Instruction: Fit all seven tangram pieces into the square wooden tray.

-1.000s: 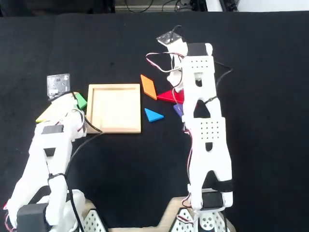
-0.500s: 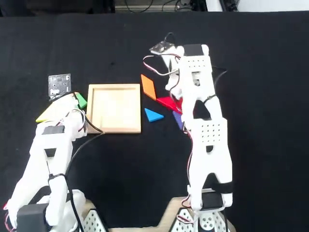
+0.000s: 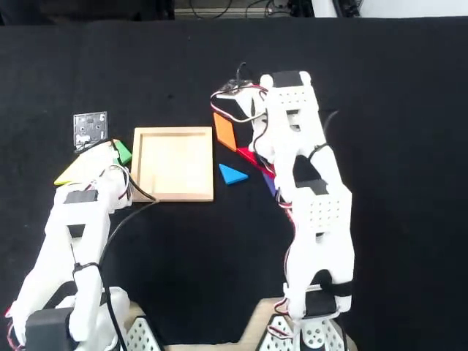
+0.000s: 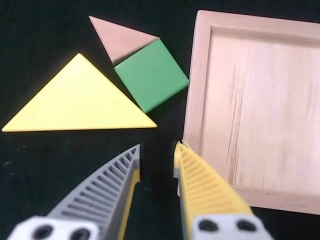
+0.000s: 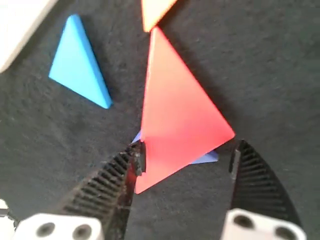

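Straddling the red triangle [image 5: 175, 115]: right gripper [image 5: 186, 152] jaws wide, one finger touching the triangle's edge, the other just clear of the opposite corner. Purple piece [image 5: 209, 158] peeks out from under the red one. Orange parallelogram [image 5: 155, 12] sits just beside red's apex, blue triangle [image 5: 80, 70] near but apart. Left gripper [image 4: 157, 147] narrow gap, gripping nothing, just beside a corner of the square wooden tray [image 4: 200, 75]. Yellow triangle [image 4: 80, 100], green square [image 4: 151, 75] and brown triangle [image 4: 120, 37] lie clustered outside the tray.
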